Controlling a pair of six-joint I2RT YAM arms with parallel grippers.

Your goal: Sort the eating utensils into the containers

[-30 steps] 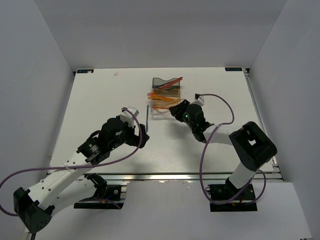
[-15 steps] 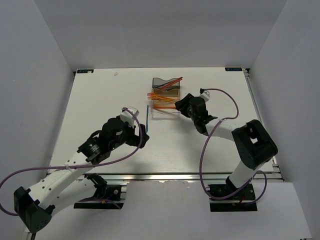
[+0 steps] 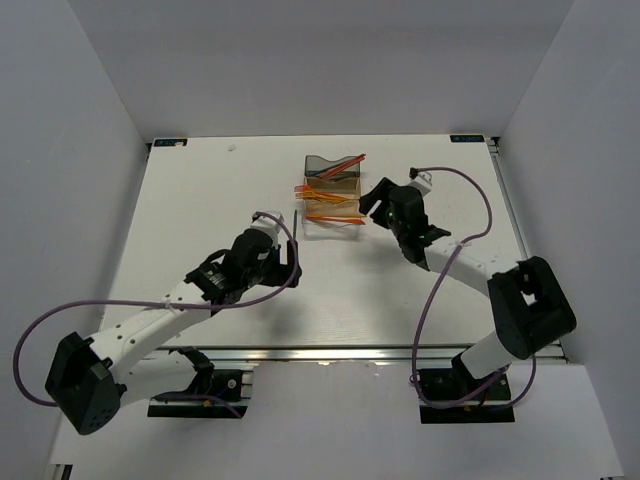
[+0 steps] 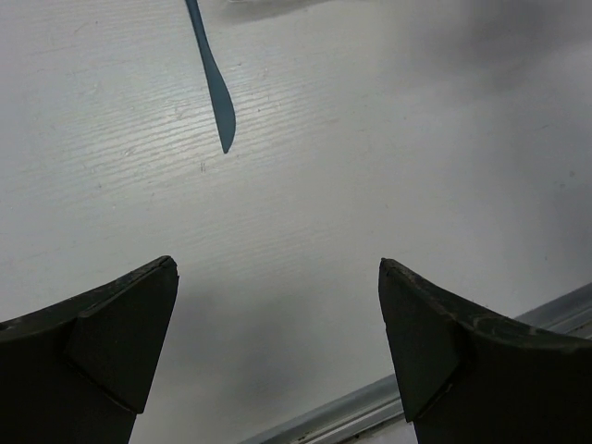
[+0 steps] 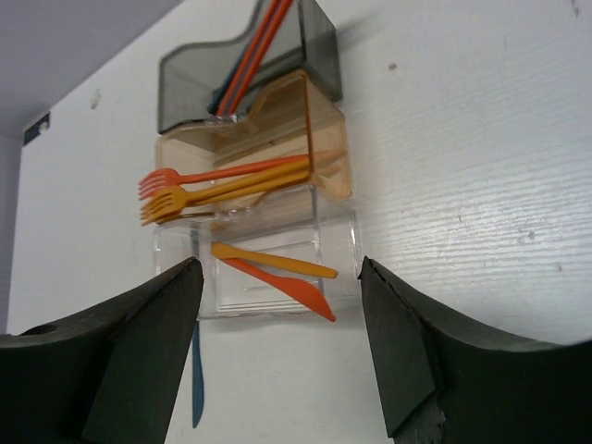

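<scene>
Toward the far edge of the table (image 3: 200, 190), near its middle, the row of three bins (image 5: 338, 231) holds nearly everything: sticks (image 5: 264, 42) in the grey one, forks (image 5: 213, 190) in the amber one, two knives (image 5: 287, 285) in the clear one. Over the last second the right gripper (image 3: 370, 203) has backed away from the clear bin toward the right edge and spread its jaws wide. They hold nothing, so a knife was probably just dropped in. Only a blue knife (image 4: 215, 88) lies on the table, just left of the bins. The left gripper (image 4: 276, 277), jaws fully apart and empty, has come down close in front of it. Picking it up looks like the last step.
</scene>
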